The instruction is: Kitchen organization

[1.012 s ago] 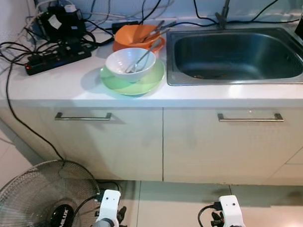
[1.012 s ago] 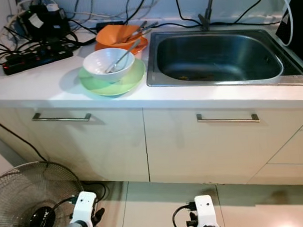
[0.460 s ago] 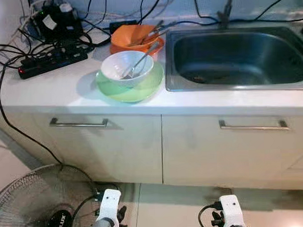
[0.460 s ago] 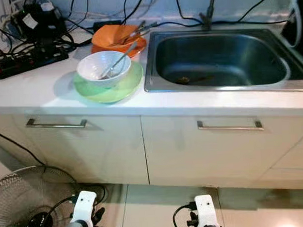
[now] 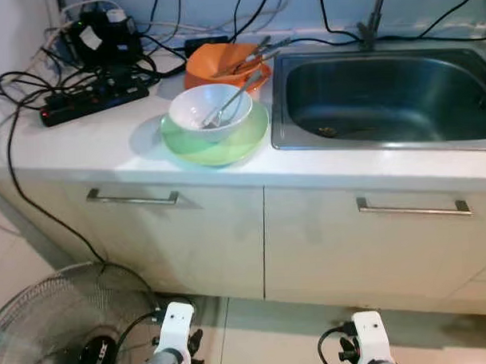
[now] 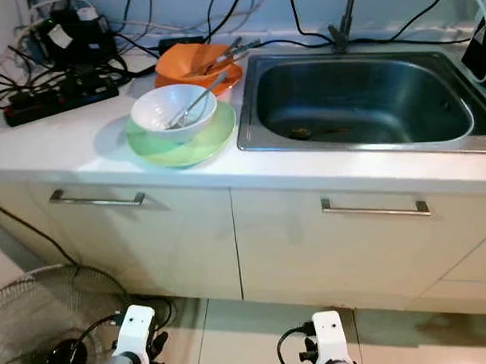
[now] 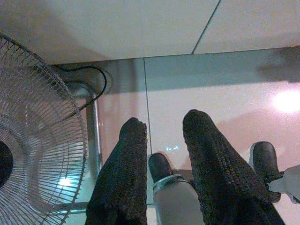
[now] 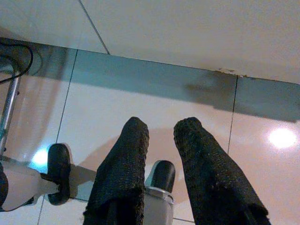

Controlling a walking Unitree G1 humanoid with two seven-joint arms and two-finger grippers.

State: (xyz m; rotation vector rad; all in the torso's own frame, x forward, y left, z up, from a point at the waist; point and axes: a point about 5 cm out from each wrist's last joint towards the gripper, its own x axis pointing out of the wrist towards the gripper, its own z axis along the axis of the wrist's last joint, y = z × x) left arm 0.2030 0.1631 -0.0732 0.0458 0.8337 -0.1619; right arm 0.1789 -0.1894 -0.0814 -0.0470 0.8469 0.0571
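right hand (image 8: 159, 136) — fingers parted, tiled floor (image 8: 140, 98)

White countertop (image 5: 90, 139), green plate (image 5: 216, 143) beside sunken steel sink (image 5: 384, 97), orange plate (image 5: 255, 74) behind, black power strip (image 5: 92, 103)

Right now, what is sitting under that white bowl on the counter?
The white bowl rests on a green plate, with a metal utensil leaning inside it. The plate's middle is covered by the bowl, so anything there cannot be seen.

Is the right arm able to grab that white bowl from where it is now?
Probably not yet. The right gripper hangs in front of the cabinets, while the white bowl sits on the green plate atop the counter, toward the robot's left.
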